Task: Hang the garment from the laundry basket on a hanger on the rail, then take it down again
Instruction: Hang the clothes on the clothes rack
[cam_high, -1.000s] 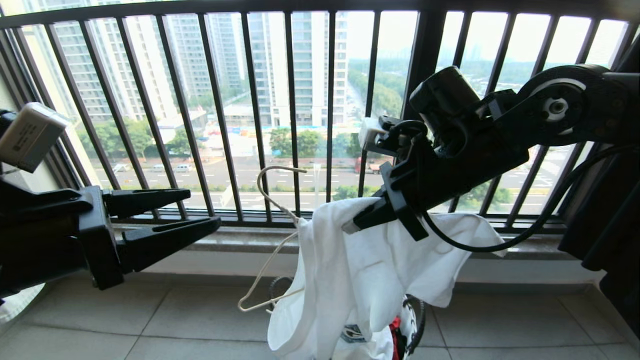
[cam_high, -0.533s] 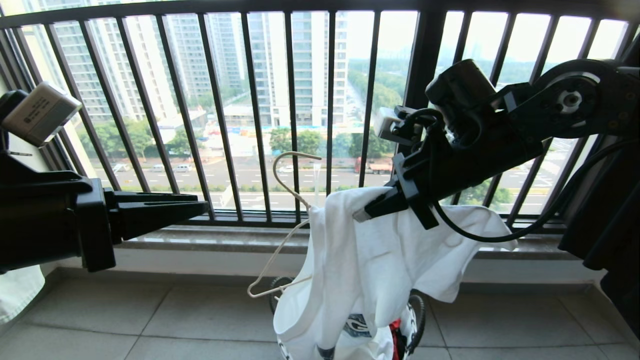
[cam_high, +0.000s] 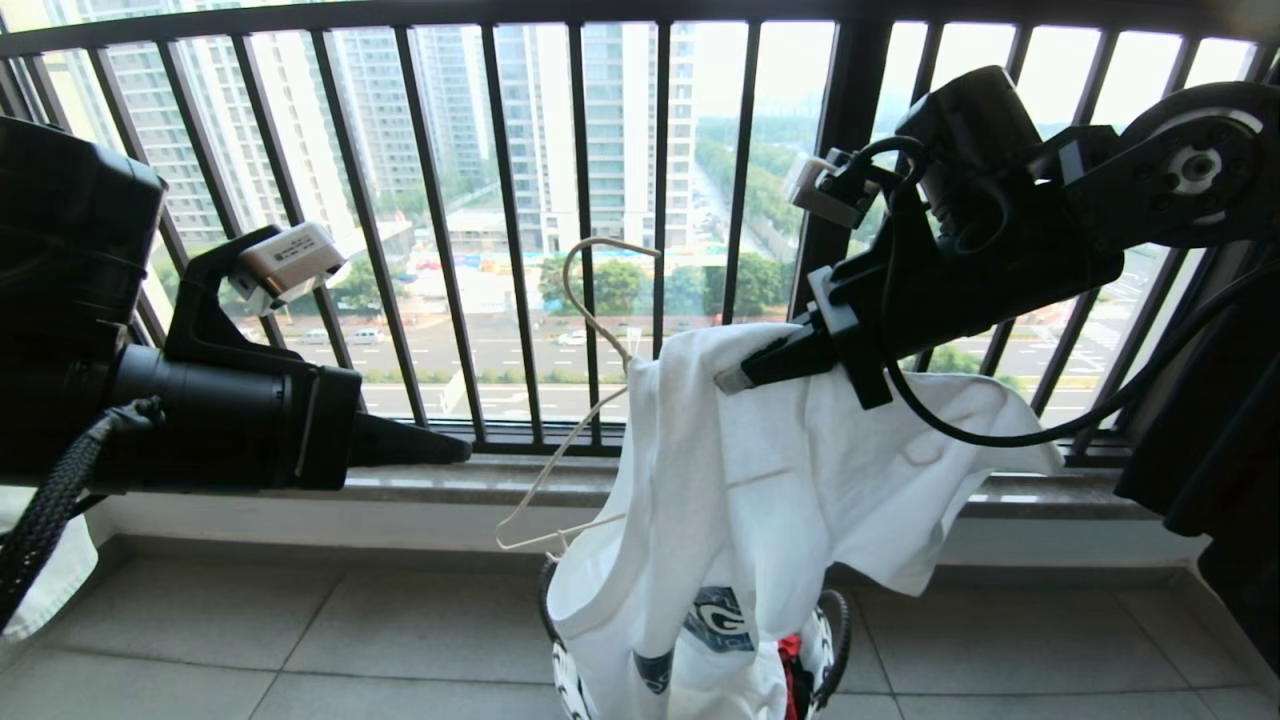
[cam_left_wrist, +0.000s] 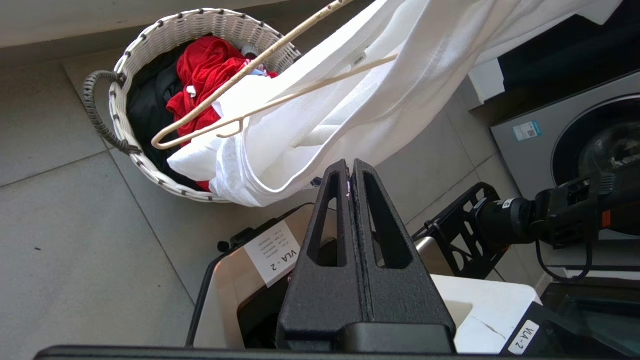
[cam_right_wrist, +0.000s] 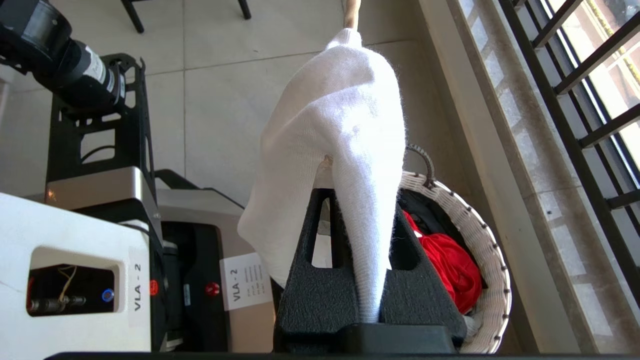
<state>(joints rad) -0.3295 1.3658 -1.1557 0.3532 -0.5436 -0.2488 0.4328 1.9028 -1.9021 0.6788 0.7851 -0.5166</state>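
My right gripper (cam_high: 735, 380), jaws clamped on the T-shirt (cam_high: 760, 500) and hanger (cam_high: 590, 330), holds both above the basket (cam_left_wrist: 150, 50). My left gripper (cam_high: 455, 452), closed and empty, sits well left, apart.

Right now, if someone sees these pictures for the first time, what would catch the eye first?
First, the white T-shirt hanging mid-air in the centre, pinched at its top by the right gripper, with the thin cream hanger poking out of it before the black window railing. Below it stands the laundry basket with red clothing inside. The left gripper, shut and empty, points in from the left.
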